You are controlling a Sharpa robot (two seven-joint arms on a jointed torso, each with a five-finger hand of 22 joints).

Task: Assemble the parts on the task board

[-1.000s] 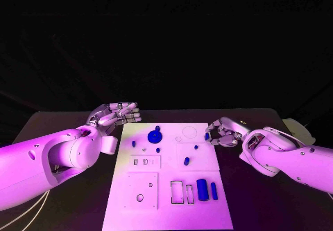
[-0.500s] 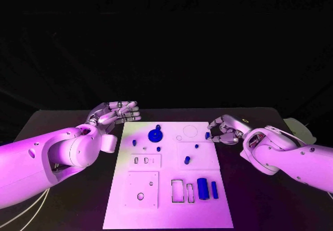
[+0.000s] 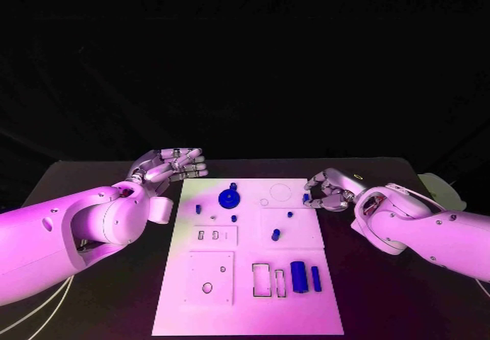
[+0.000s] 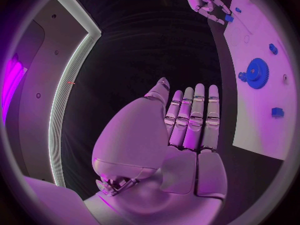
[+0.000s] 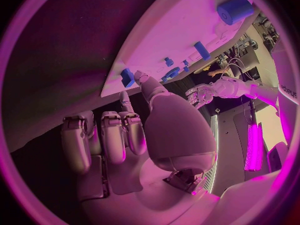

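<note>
Your right silver hand [image 3: 328, 191] reaches for a small blue block [image 3: 305, 199] at the white plastic task board's [image 3: 248, 312] right edge; your left silver hand [image 3: 171, 167], empty and loosely curled, waits beyond its left edge.

Head cam sits up high, looking down on the black table [image 3: 102, 283] with the task board [image 3: 245, 312] dead centre. Each wrist cam is parked right behind its own palm, super close, fisheye. All three catch the board's far end with the blue gear [image 3: 229, 200].
</note>
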